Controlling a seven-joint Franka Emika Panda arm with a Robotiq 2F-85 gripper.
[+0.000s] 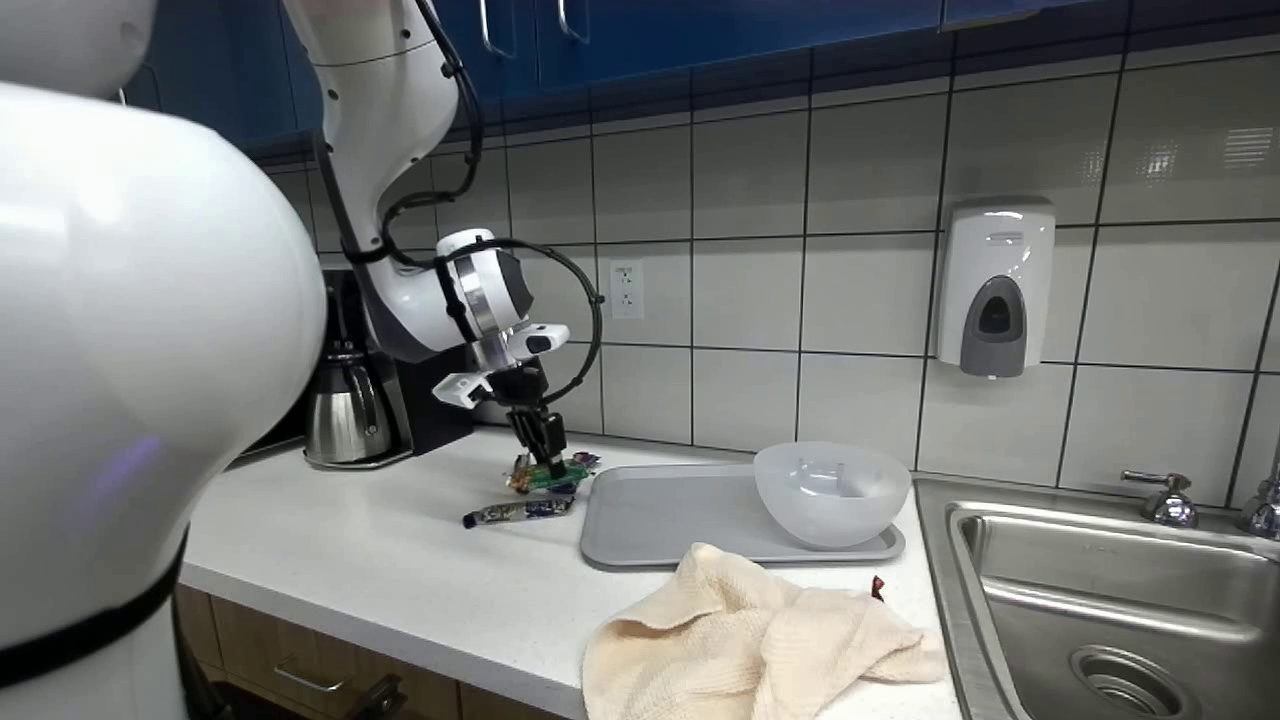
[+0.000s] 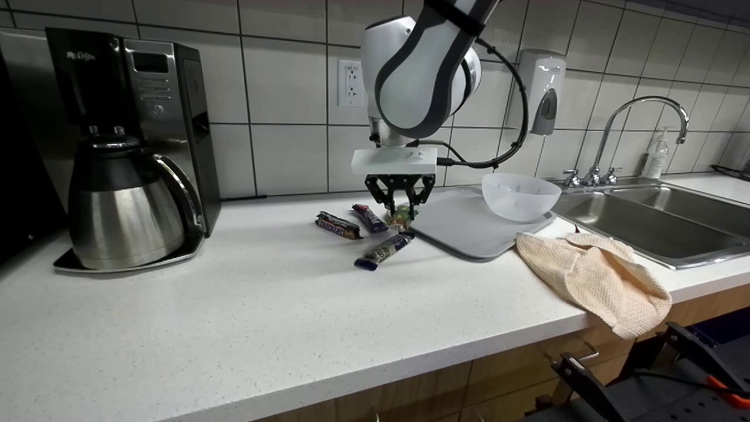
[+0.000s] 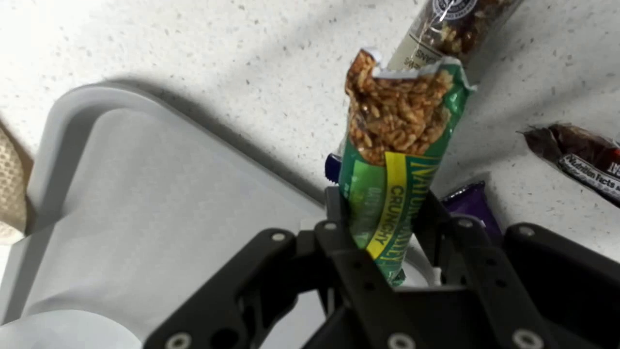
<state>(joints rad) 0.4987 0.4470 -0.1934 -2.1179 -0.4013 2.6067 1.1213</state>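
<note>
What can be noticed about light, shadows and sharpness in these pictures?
In an exterior view, bright reflections sit on the wall tiles and a purple streak marks the white arm; in the wrist view, a soft shadow borders the gray tray, CRUNCHY is legible on the granola bar, and the gripper looks dark.

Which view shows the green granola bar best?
The wrist view. The green granola bar appears largest there, held in the gripper, and the word CRUNCHY on it is readable. In both exterior views it is small and partly covered by the gripper, with no readable lettering.
</note>
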